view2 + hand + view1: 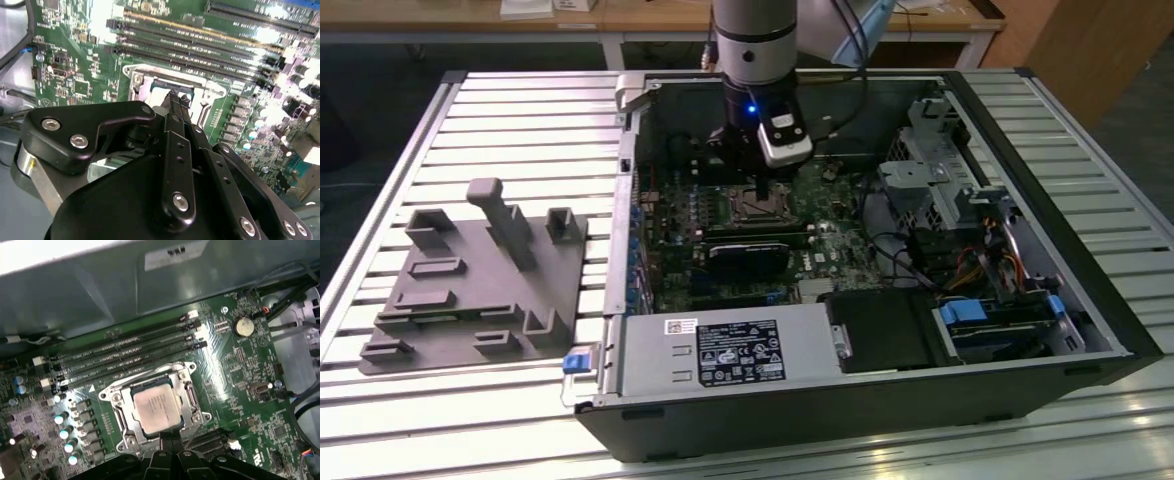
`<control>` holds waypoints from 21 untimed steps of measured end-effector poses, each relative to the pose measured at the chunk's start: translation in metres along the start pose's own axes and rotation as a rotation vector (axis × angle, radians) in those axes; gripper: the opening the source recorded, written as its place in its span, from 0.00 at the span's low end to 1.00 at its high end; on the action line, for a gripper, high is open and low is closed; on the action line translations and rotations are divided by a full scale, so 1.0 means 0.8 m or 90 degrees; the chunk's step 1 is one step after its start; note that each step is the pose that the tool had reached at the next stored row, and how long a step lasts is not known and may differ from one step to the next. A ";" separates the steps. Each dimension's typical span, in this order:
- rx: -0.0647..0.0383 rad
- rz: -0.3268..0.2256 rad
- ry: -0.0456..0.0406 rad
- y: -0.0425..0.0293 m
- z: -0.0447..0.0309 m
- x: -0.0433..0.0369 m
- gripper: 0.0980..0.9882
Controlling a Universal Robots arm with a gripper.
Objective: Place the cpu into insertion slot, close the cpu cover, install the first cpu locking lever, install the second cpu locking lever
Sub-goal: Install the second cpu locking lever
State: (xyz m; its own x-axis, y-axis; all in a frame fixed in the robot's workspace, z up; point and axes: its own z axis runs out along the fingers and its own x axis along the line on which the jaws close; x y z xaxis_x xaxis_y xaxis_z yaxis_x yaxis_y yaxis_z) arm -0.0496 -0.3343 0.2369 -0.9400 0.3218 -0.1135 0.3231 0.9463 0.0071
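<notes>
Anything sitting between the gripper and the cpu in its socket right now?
Nothing visible. In the first wrist view the cpu lies bare in the window of the metal cover, and the gripper is right at the cover's edge.

A table (480,95) topped with long pale metal slats carries everything. Toward the exterior view's right, an open black computer case (854,420) lies on its side on the slats, its inside facing up. Close beside the case, on the exterior view's left, a flat grey fixture plate (454,300) with raised blocks and one upright post rests on the slats
</notes>
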 end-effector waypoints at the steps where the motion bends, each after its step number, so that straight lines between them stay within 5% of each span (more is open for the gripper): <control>1: 0.000 0.000 0.0000 -0.0018 0.0000 -0.001 0.01; 14: 0.000 -0.002 0.0000 -0.0239 0.0019 -0.005 0.01; 21: -0.004 -0.036 0.0003 -0.0284 0.0061 -0.001 0.01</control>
State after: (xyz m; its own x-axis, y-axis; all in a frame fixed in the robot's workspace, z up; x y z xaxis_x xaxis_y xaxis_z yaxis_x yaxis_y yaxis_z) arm -0.0557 -0.3562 0.2319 -0.9569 0.2673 -0.1135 0.2683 0.9633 0.0070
